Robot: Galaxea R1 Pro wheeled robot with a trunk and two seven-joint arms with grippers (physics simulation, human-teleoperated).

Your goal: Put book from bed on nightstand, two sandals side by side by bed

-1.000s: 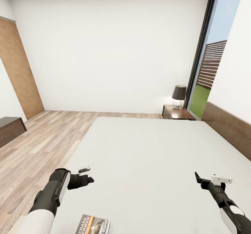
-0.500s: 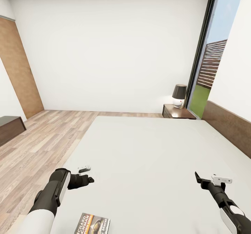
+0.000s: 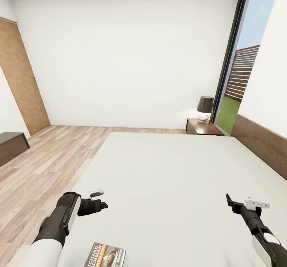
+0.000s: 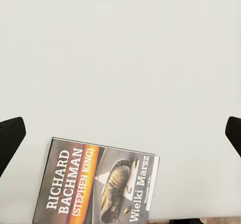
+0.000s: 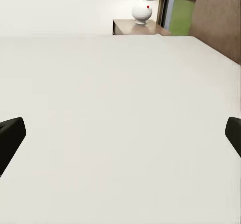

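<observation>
On bed (image 3: 167, 171): book (image 3: 105, 255) flat, face-up, spine toward floor-side edge; both fingers spread.

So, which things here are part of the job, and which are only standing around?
Part of the job:
- book
- bed
- nightstand

Only standing around:
- lamp on the nightstand
- wooden door
- low dark bench
- window

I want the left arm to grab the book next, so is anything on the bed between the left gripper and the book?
Nothing visible. The left gripper hangs open above bare mattress of the bed, and the book lies flat near the bed's near edge with only plain mattress around it.
</observation>
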